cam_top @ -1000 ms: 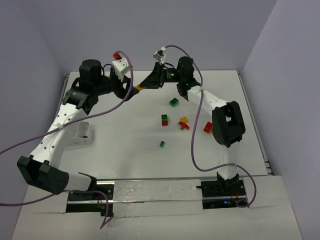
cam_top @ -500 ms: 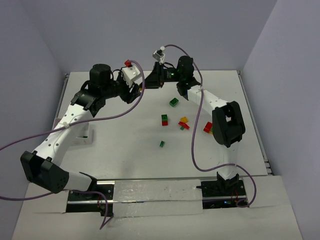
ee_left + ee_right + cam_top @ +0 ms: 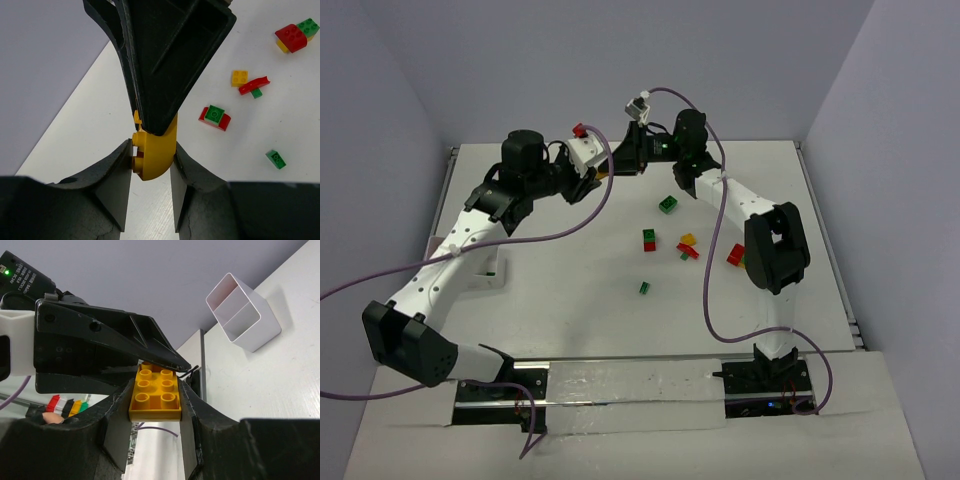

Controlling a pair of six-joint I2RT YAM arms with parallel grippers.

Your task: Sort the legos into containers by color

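- Legos (image 3: 649,239) are mostly loose on the table (image 3: 570,320): about ten red, green and yellow pieces scattered right of centre, none sorted that I can see
- Yellow brick (image 3: 155,396) is up in the air at the far middle, between both arms
- Right gripper (image 3: 156,390) is clamped on it, and left gripper (image 3: 151,149) has its fingers against the brick's two sides, looks like a hand-over
- White container (image 3: 243,315) stands well apart on the left, contents impossible to tell
- Early days, I'd say: nearly all the sorting is left
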